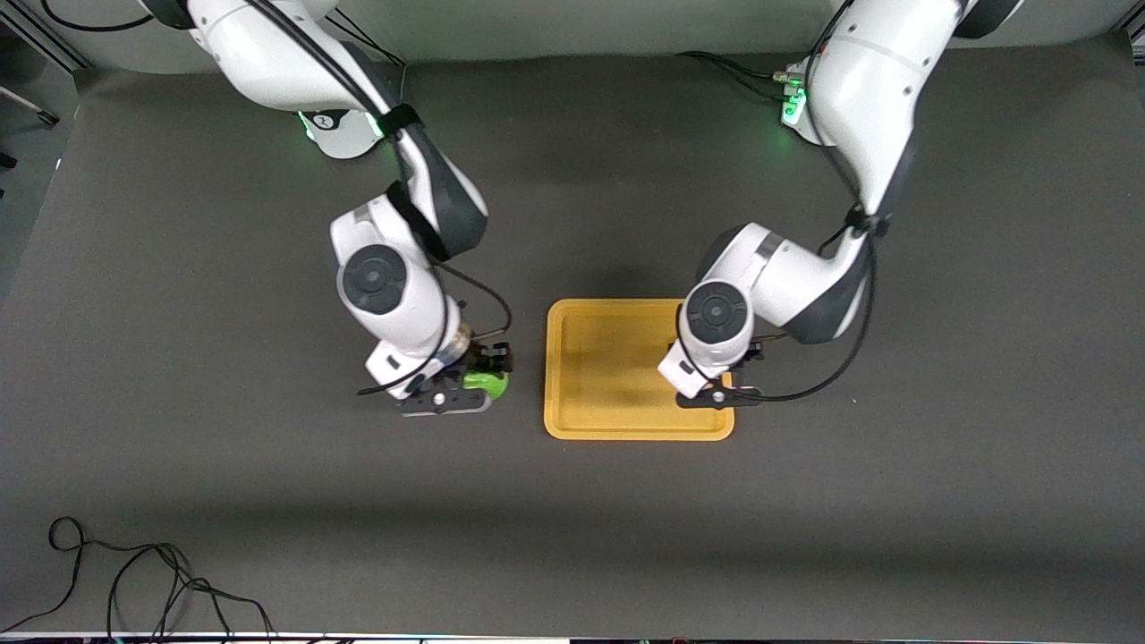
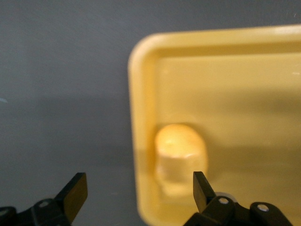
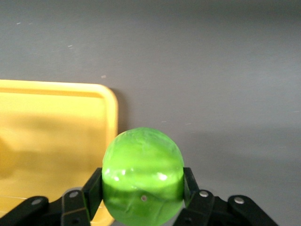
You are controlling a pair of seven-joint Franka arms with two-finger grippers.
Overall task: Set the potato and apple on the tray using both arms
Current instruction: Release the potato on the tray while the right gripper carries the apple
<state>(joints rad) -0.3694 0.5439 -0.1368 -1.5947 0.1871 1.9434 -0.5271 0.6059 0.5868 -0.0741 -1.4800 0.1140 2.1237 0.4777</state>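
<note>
The yellow-orange tray lies mid-table. The potato lies in the tray beside the rim near a corner; the left arm hides it in the front view. My left gripper hangs open just above that corner; in the left wrist view one finger is over the potato and the other over the table. My right gripper is shut on the green apple above the table, beside the tray's edge toward the right arm's end. The right wrist view shows the apple between the fingers and the tray close by.
A dark grey mat covers the table. Loose black cables lie near the front edge toward the right arm's end. Both arms' cables hang close to their wrists.
</note>
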